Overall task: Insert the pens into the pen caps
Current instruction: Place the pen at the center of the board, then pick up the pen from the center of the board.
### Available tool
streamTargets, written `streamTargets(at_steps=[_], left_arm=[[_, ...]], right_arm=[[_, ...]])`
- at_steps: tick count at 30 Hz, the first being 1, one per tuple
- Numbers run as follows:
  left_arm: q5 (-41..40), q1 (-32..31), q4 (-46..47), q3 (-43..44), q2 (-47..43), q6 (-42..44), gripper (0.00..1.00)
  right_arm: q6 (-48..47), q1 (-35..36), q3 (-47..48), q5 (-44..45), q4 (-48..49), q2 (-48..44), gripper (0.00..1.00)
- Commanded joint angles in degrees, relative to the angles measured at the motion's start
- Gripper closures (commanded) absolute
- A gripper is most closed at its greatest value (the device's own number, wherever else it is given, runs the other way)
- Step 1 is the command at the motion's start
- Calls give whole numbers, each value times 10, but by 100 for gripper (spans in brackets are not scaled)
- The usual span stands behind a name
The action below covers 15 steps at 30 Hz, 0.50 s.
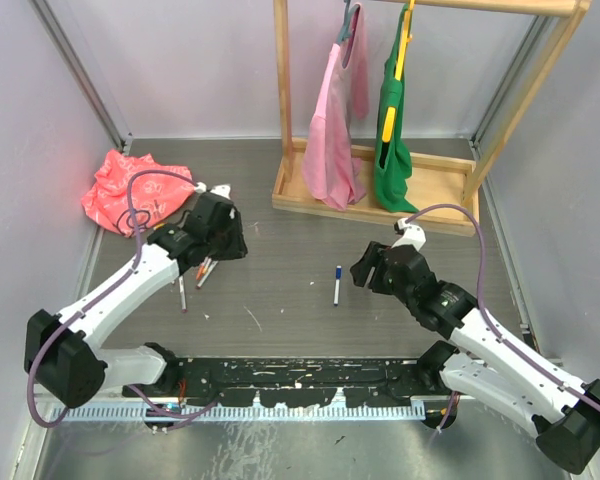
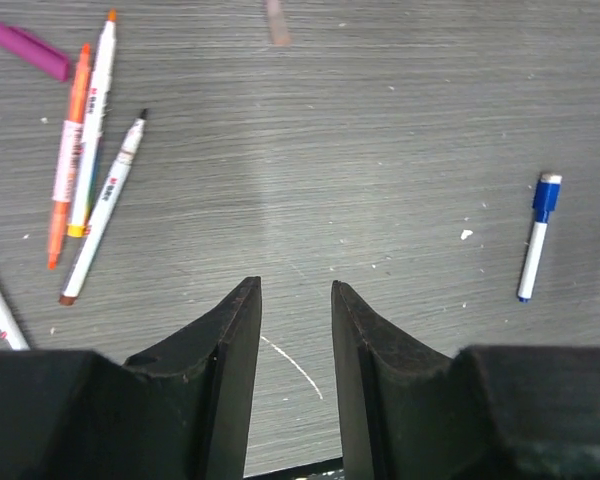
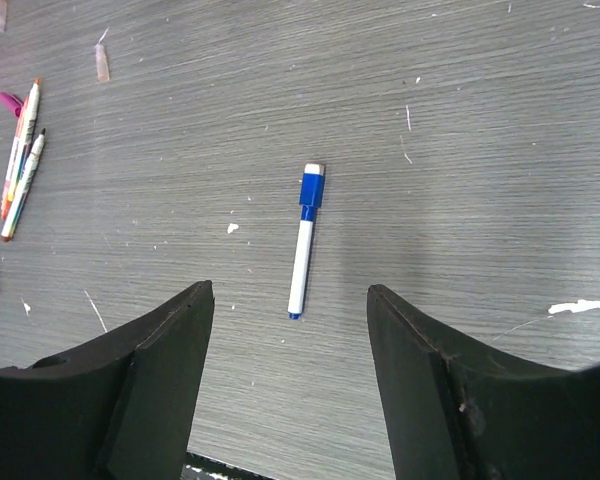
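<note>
A blue pen (image 3: 302,250) with its blue cap (image 3: 312,188) on lies alone mid-table, also in the overhead view (image 1: 337,285) and the left wrist view (image 2: 537,237). My right gripper (image 3: 290,288) hovers just short of it, jaws wide open and empty. Several uncapped pens (image 2: 90,170) lie in a loose bundle to the left, an orange one (image 2: 68,155) among them, with a purple cap (image 2: 27,50) beside them. My left gripper (image 2: 295,285) hangs over bare table right of that bundle, jaws narrowly open with nothing between them. From above, the left gripper (image 1: 230,240) is over the bundle (image 1: 202,272).
A crumpled red bag (image 1: 130,190) lies at the back left. A wooden rack (image 1: 380,200) with pink and green garments stands at the back right. A pale translucent cap (image 3: 101,62) lies near the pens. White scratches and flecks mark the grey table (image 1: 280,250).
</note>
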Motion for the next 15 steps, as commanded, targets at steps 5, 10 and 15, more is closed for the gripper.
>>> streamTargets(at_steps=[5, 10, 15], left_arm=[[3, 69, -22, -25, -33, 18, 66], [-6, 137, -32, -30, -36, 13, 67], [-27, 213, -40, -48, -32, -10, 66]], right_arm=[[-12, -2, 22, -28, 37, 3, 32], [-31, -2, 24, -47, 29, -1, 32], [-43, -1, 20, -60, 27, -10, 32]])
